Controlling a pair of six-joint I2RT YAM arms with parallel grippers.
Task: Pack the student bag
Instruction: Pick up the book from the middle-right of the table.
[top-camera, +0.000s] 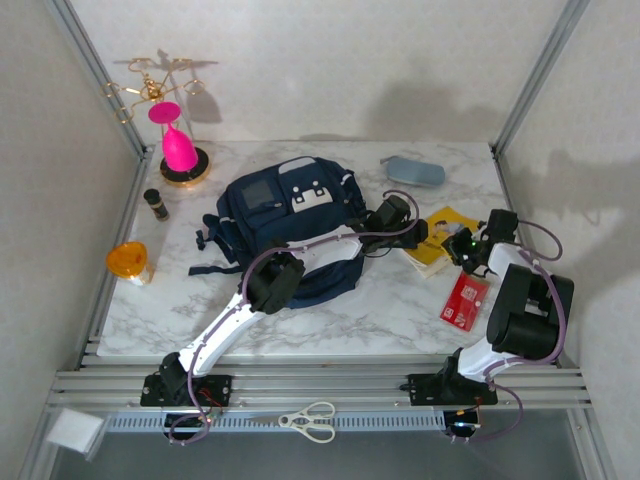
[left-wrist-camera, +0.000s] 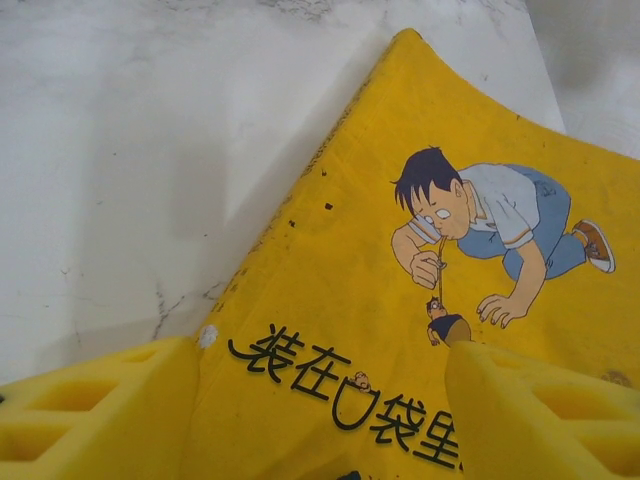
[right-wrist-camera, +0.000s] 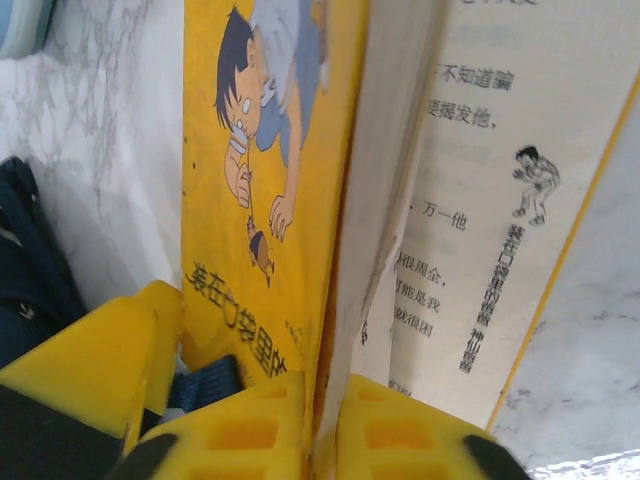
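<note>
A: What is seen nearest the arm bases?

B: White-handled scissors (top-camera: 308, 421) are laid on the metal rail below the white marbled tabletop (top-camera: 380, 310). A flat red packet (top-camera: 466, 300) is found on the table's near right part, beside the right arm.

A: How is the right gripper (right-wrist-camera: 322, 405) set?

B: Its yellow fingers are pressed together on the edge of a yellow paperback book (top-camera: 446, 218) with a cartoon boy on the cover. The book is seen partly opened.

A: And the left gripper (left-wrist-camera: 325, 350)?

B: It is held over that cover with its fingers well apart, and nothing is gripped. Whether the cover is touched cannot be told.

A: Where is the student bag?

B: The large navy-blue fabric student bag (top-camera: 275, 215) is placed mid-table, just left of the book, and is crossed by the left arm. Farther back a grey-blue soft pencil case (top-camera: 412, 171) is seen. At the left are found an orange cup (top-camera: 130, 262), a small dark bottle (top-camera: 155, 204) and a pink object on a gold wire stand (top-camera: 178, 150).
</note>
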